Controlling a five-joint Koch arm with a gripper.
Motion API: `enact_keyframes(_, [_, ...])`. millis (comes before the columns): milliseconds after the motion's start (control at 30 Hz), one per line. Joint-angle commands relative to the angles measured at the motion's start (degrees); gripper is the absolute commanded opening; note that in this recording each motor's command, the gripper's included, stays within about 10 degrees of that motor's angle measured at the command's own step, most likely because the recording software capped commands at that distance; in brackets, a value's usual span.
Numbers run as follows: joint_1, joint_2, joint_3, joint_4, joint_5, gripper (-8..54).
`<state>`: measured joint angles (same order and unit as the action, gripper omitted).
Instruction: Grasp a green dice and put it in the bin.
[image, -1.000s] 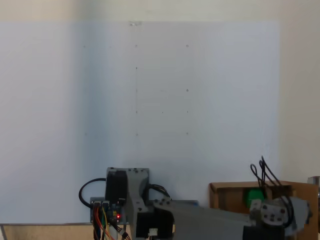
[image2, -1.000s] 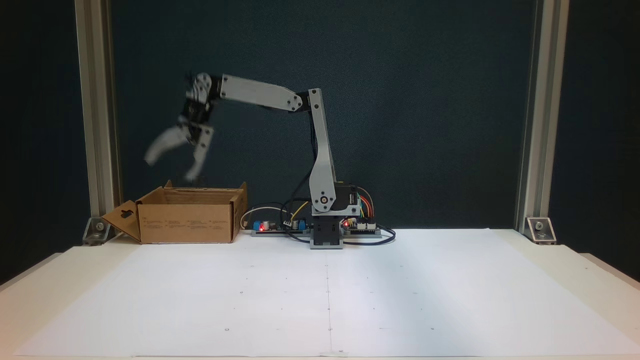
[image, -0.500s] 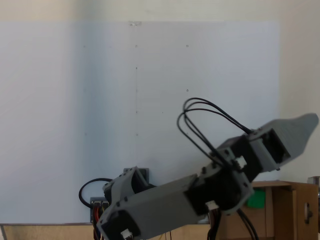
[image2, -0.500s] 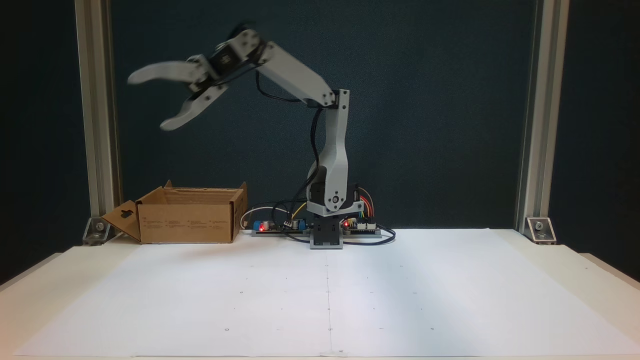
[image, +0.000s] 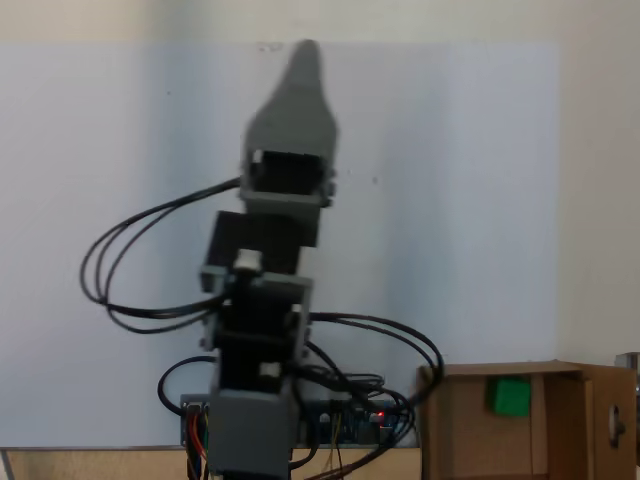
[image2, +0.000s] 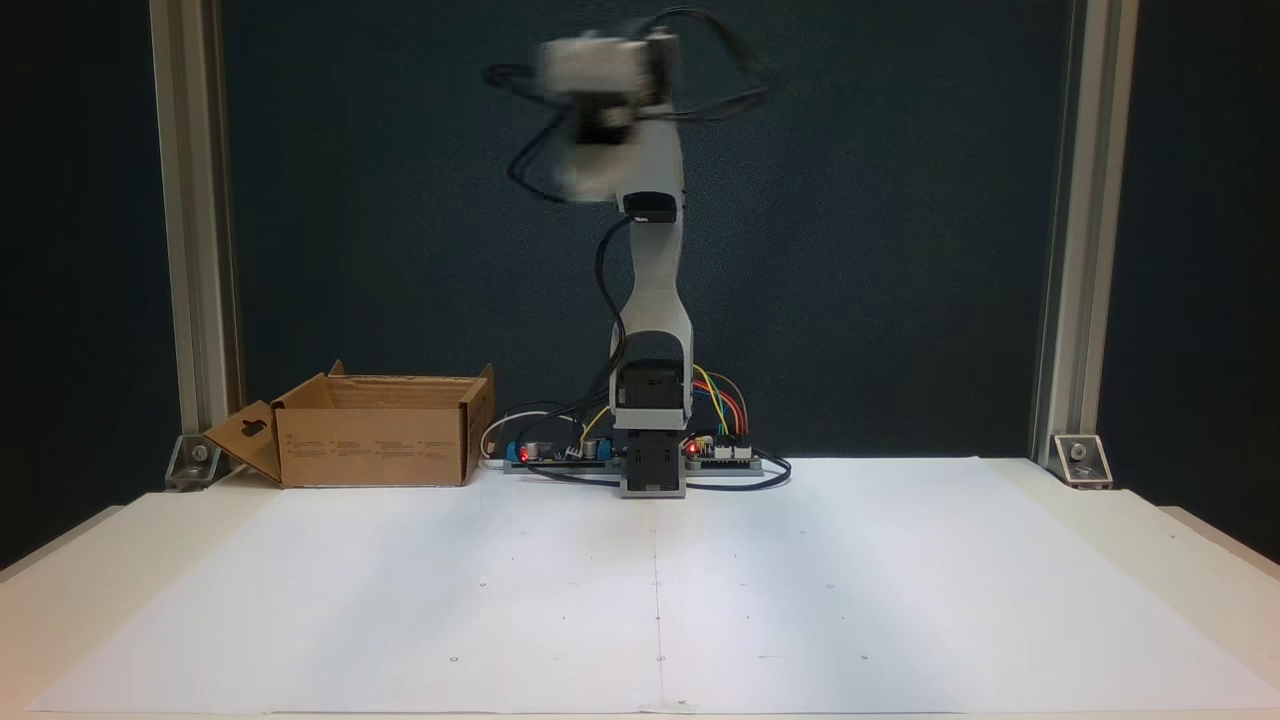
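While your gripper (image: 305, 62) pointed outward, slightly down and away from the bin (image: 455, 425), jaw state impossible to tell, the green dice (image: 509, 395) lay inside that bin.

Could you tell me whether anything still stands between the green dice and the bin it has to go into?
Nothing does: the dice already lies inside the bin, and the gripper is raised high, well clear of both.
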<state>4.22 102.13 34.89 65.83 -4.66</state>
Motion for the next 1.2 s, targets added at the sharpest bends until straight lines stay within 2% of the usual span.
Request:
enact_keyframes(0, [-3.1, 1.5, -2.3, -6.2, 3.3, 44.1])
enact_keyframes(167, [-4.0, 2.2, 6.3, -12.0, 3.4, 44.1])
enact_keyframes(500, [6.0, 12.1, 42.5, -29.6, 3.3, 44.0])
enact_keyframes(1000, [0.1, 16.6, 49.3, -54.5, 1.1, 45.4])
enact_keyframes(1167, [-0.8, 20.4, 56.7, -60.4, -0.4, 44.0])
